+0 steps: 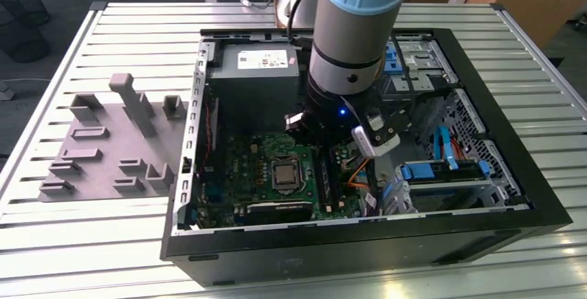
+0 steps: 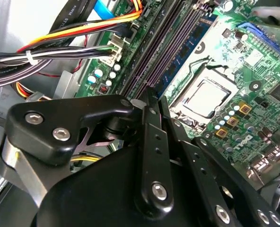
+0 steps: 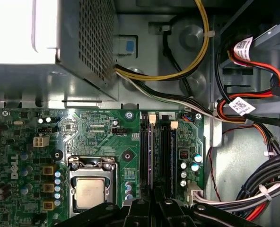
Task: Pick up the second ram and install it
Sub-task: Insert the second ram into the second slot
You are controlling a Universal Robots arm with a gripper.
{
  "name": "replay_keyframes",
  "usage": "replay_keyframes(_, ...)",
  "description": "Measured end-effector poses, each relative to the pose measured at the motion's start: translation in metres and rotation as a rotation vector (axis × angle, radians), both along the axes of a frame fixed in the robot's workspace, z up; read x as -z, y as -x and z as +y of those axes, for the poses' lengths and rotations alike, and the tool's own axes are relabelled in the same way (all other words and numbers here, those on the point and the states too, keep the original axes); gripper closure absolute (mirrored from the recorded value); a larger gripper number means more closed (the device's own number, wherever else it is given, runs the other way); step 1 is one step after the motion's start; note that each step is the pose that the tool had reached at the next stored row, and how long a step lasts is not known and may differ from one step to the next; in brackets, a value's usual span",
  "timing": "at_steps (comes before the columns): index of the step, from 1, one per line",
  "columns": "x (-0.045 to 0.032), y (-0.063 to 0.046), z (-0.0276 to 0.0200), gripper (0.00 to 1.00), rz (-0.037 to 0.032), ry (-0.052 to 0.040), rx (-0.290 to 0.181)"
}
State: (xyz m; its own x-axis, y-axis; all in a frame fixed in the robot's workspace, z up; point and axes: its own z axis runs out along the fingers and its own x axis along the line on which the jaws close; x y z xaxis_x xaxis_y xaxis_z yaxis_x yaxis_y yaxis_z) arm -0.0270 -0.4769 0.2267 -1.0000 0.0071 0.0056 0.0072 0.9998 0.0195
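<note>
The second ram (image 2: 185,49) is a thin blue-green stick standing on edge among the long black slots of the motherboard (image 3: 97,137). In the first wrist view the second ram (image 3: 155,151) runs straight under my fingers. My gripper (image 2: 148,94) is low inside the open computer case, its two black fingers drawn together over the stick's upper edge, and the part of the stick beneath them is hidden. In the first wrist view the gripper (image 3: 154,191) meets the slot line. In the exterior view the gripper (image 1: 321,144) reaches down beside the processor socket.
The processor socket (image 3: 90,191) lies beside the slots. Bundled cables (image 3: 253,198) crowd the other side, near blue drive brackets (image 1: 440,172). The grey power supply (image 1: 255,72) fills the case's far end. A grey fixture (image 1: 110,141) with upright blocks stands on the slatted table at the exterior view's left.
</note>
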Motion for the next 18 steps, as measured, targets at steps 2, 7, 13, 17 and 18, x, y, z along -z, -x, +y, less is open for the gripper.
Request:
replay_keyframes(2,0.0001,0.0000,-0.0001,0.86,-0.0001,-0.0002,0.000)
replay_keyframes(7,0.0020,-0.0007,-0.0023,0.86,0.0005,-0.0004,0.000)
replay_keyframes(13,0.0054,-0.0021,-0.0026,0.86,0.0019,-0.0001,0.000)
replay_keyframes(17,0.0072,-0.0022,-0.0037,0.86,0.0020,-0.0001,0.000)
replay_keyframes(18,0.0076,-0.0022,-0.0040,0.86,0.0020,-0.0003,0.000)
